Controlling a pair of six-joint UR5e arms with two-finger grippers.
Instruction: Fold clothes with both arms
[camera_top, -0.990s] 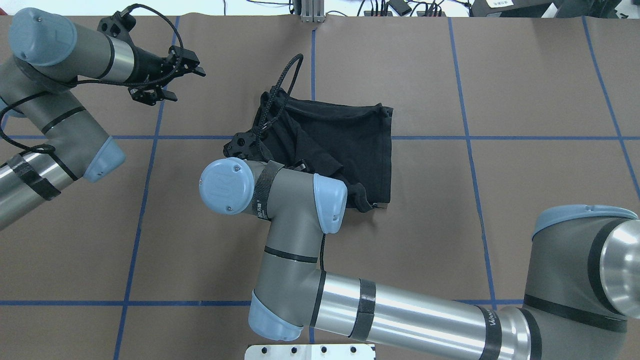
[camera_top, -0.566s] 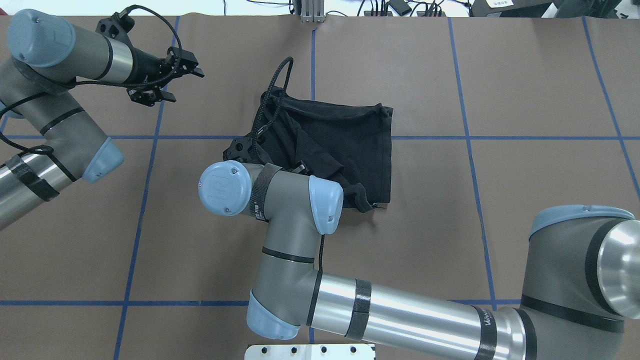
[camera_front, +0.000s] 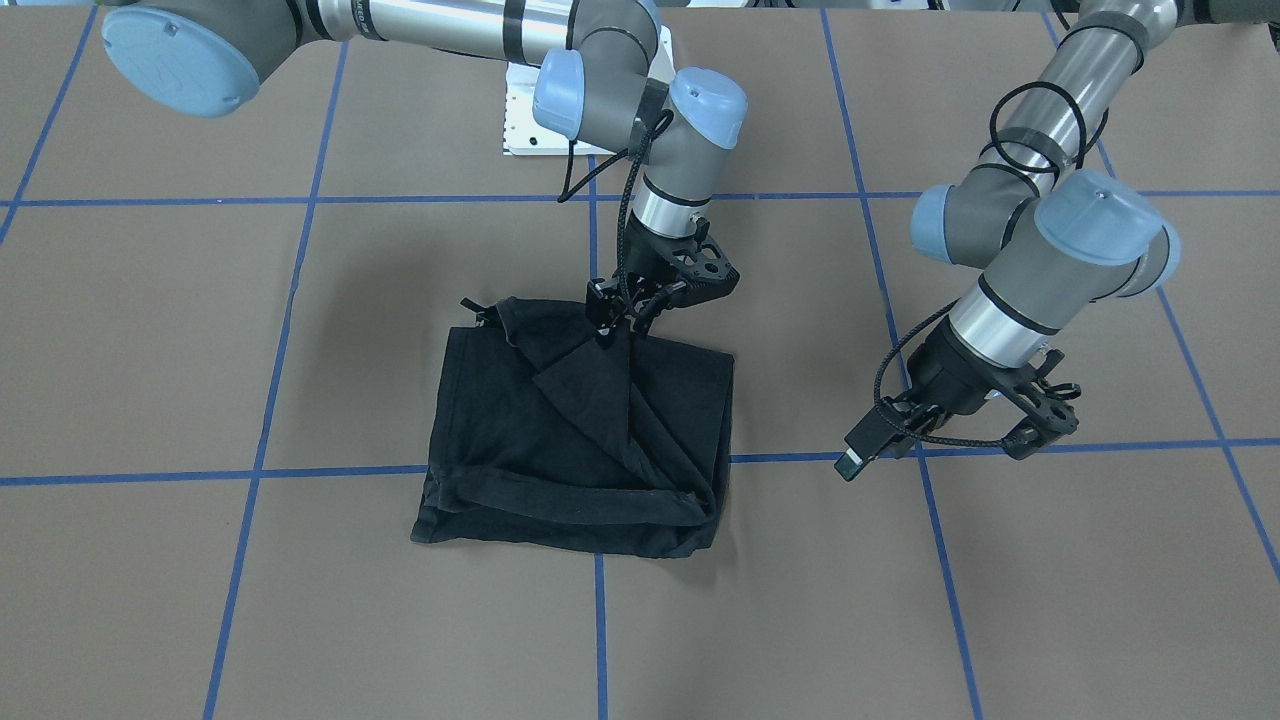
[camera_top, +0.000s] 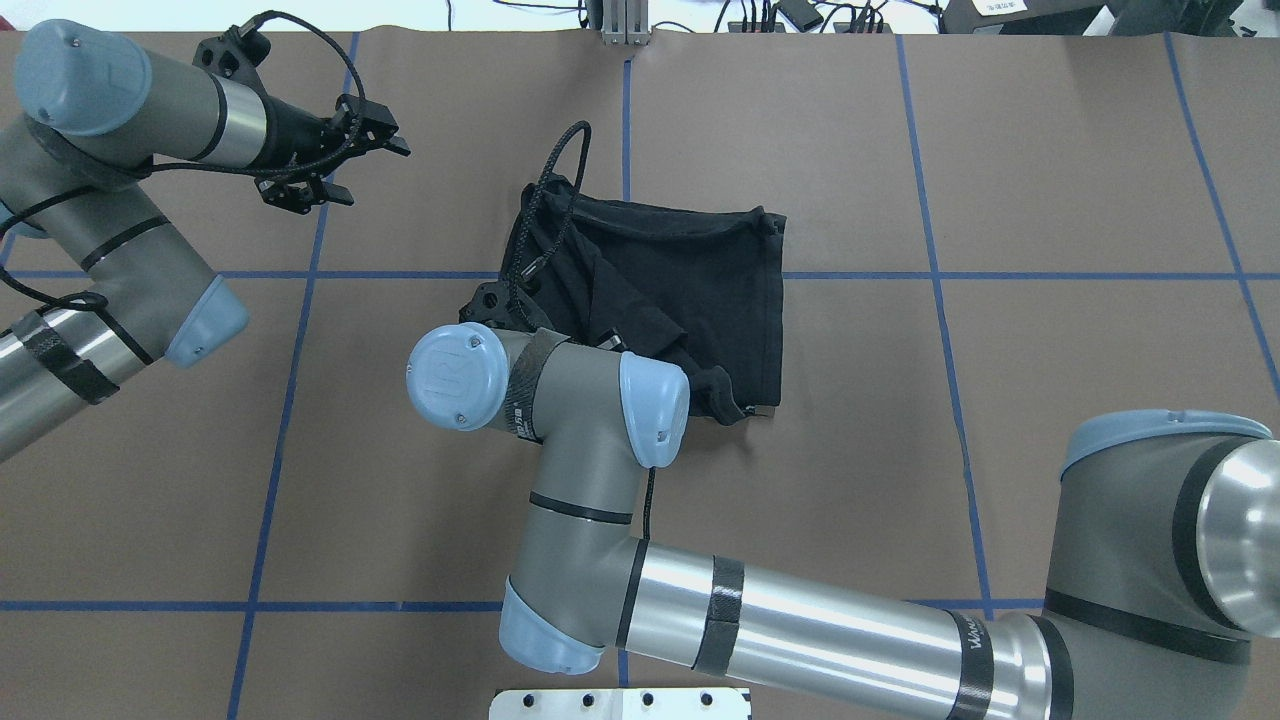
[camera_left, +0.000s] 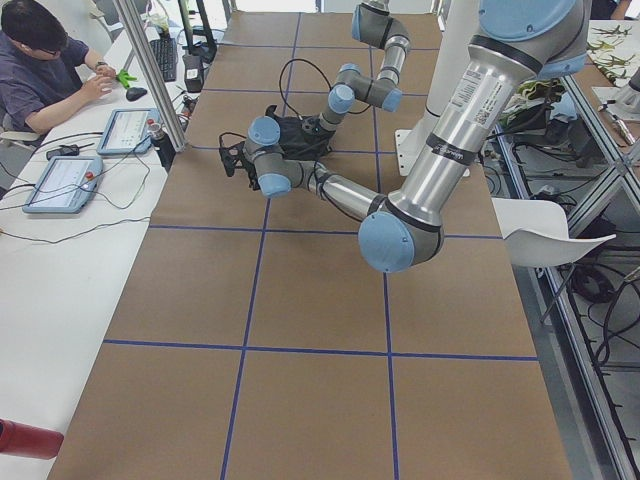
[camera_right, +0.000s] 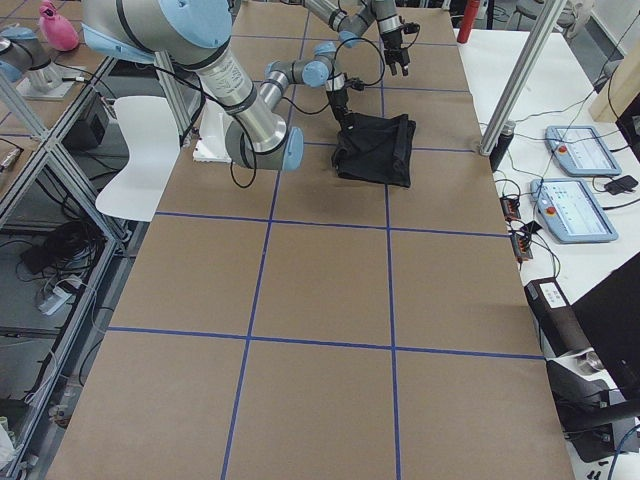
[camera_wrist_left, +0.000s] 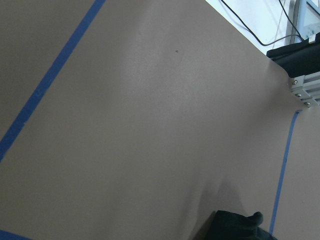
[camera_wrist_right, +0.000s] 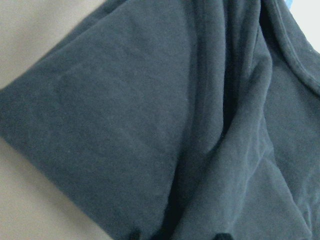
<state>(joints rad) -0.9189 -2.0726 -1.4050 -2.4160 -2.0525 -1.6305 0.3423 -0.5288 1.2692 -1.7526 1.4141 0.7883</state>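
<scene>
The black T-shirt (camera_top: 705, 285) lies folded into a rough rectangle near the table's middle, plain black side up, with a diagonal flap across it (camera_front: 570, 440). My right arm reaches across it, and the right gripper (camera_front: 608, 332) stands on the shirt's near edge, closing on a pinch of cloth that rises to a peak. In the overhead view the wrist hides that gripper. The right wrist view is filled with dark cloth (camera_wrist_right: 125, 125). My left gripper (camera_top: 372, 172) hangs open and empty above bare table, well off the shirt's left side (camera_front: 890, 435).
Brown paper with blue tape lines (camera_top: 940, 275) covers the table. The white pedestal mount (camera_top: 620, 702) is at the near edge. A person sits at a side desk (camera_left: 45, 60) with tablets (camera_left: 60, 182). Cables run along the far edge (camera_top: 790, 15).
The right wrist moved slightly down and sideways over the shirt. The shirt's shape and the left arm stayed about the same.
</scene>
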